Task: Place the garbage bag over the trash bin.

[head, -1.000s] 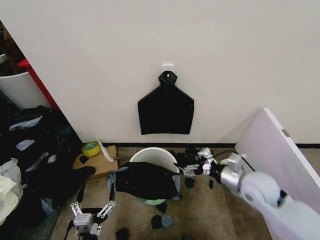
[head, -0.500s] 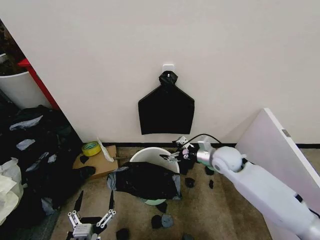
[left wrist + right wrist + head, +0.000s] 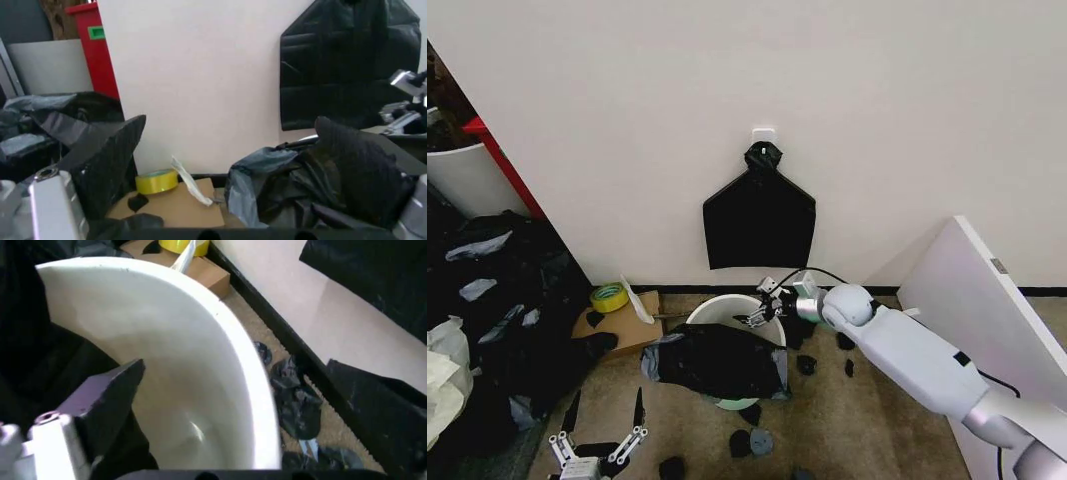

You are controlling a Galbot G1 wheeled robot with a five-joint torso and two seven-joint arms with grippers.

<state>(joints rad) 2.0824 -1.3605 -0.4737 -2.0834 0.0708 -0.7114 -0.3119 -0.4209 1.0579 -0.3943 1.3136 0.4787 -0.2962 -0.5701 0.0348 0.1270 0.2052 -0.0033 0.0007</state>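
Right gripper [image 3: 760,308], jaws spread and empty, is what we are hovering over the far rim of the trash bin [image 3: 718,309]. We are seeing the garbage bag [image 3: 717,362] draped across the bin's near side only; thin, limp and slippery by our judgement, best pinched at its hem. Our left gripper [image 3: 603,432], also open and empty, is waiting raised, well above the floor.
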